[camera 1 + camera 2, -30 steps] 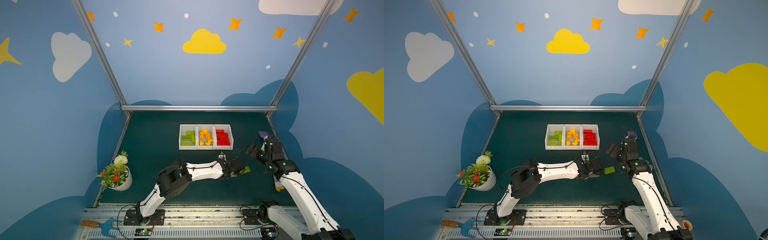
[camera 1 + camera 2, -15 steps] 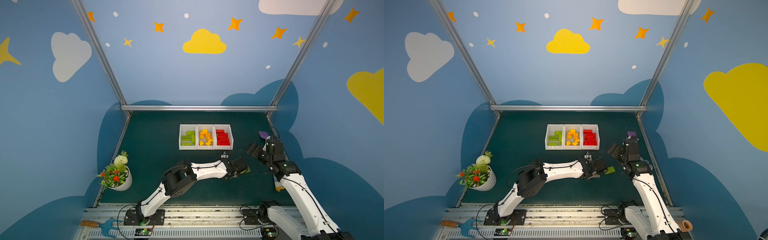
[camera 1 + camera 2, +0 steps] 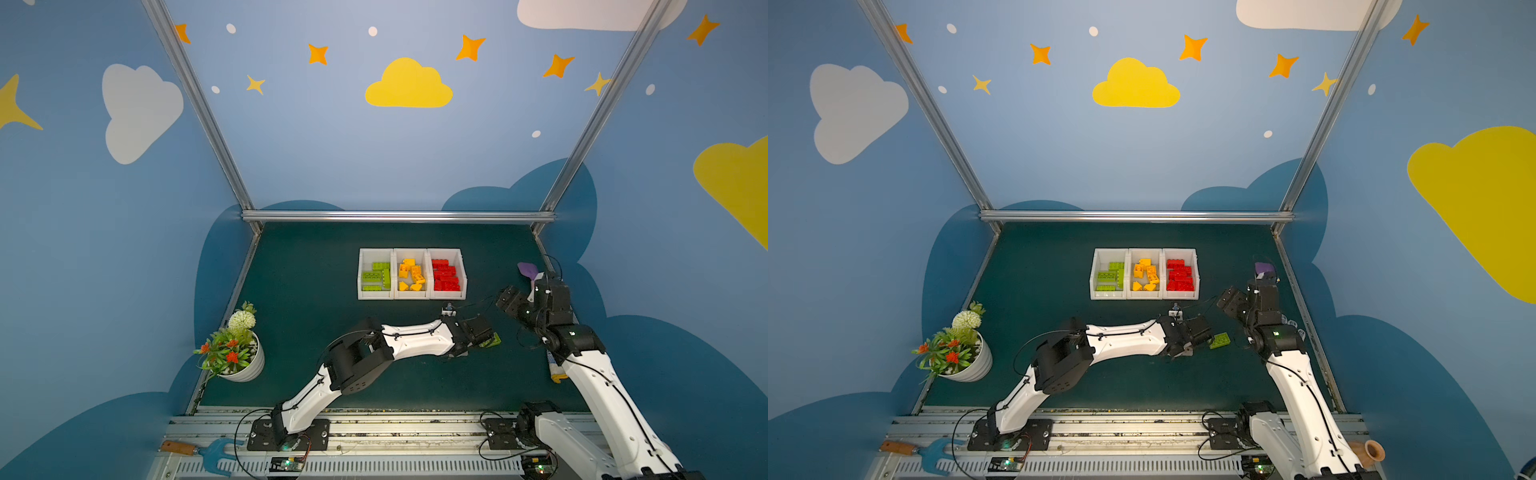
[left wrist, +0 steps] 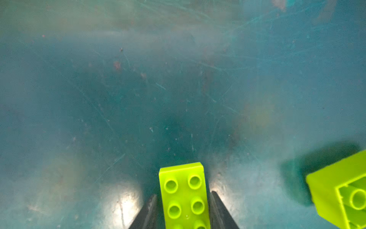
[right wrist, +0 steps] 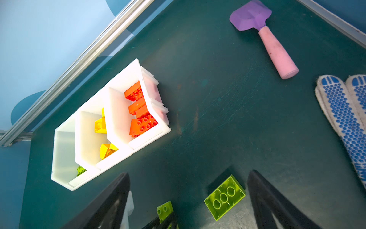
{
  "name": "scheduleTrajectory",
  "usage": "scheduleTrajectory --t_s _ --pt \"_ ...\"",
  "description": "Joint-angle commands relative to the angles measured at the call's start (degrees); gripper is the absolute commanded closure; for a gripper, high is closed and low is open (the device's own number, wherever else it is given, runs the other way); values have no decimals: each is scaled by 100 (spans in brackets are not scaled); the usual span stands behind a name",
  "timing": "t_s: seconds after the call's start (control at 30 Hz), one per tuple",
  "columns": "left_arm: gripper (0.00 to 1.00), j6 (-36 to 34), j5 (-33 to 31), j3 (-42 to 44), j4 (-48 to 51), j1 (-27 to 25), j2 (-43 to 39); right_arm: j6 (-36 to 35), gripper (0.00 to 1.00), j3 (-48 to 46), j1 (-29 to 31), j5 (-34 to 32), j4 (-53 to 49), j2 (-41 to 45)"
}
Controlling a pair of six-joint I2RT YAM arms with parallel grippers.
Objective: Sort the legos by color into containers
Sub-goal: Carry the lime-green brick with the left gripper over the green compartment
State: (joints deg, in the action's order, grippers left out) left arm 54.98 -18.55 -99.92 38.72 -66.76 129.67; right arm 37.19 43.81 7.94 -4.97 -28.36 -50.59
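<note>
Green brick [image 4: 183, 208], studs up, two rows, clamped between left gripper [image 4: 183, 195] fingers, robot side of bins [image 5: 118, 113]. I see second brick [image 5: 224, 197] beside it, hollow side up. Right gripper [image 5: 189, 173] fingers wide apart.

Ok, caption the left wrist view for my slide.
Left gripper grips a green brick, studs up; an upturned green brick lies nearby on the teal table.

Top views: high, front, looking down on whole table [image 3: 316, 291], near-identical. Wrist views: close, downward; share overturned green brick [image 5: 224, 197].
</note>
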Motion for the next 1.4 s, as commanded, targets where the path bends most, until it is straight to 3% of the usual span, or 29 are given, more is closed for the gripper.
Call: scheduleTrajectory --t_s 0.0,0.17,0.47,0.83,1.13,1.37 --pt "57 -109 -79 126 208 23 96 29 10 -76 -30 -37 78 84" --pt "50 -146 -164 100 360 6 162 150 10 -116 -69 -84 60 119" --pt "72 -236 -128 393 135 32 23 166 10 -144 -192 37 82 257" --pt "73 -680 -60 1126 -303 310 -1045 -170 10 -335 -188 588 514 367" --pt "73 -1329 -428 1622 -42 1035 -2287 -308 10 -399 -181 1046 680 255" --pt "72 -1799 -36 1664 -93 2276 -2635 -346 10 -444 -180 1272 780 122"
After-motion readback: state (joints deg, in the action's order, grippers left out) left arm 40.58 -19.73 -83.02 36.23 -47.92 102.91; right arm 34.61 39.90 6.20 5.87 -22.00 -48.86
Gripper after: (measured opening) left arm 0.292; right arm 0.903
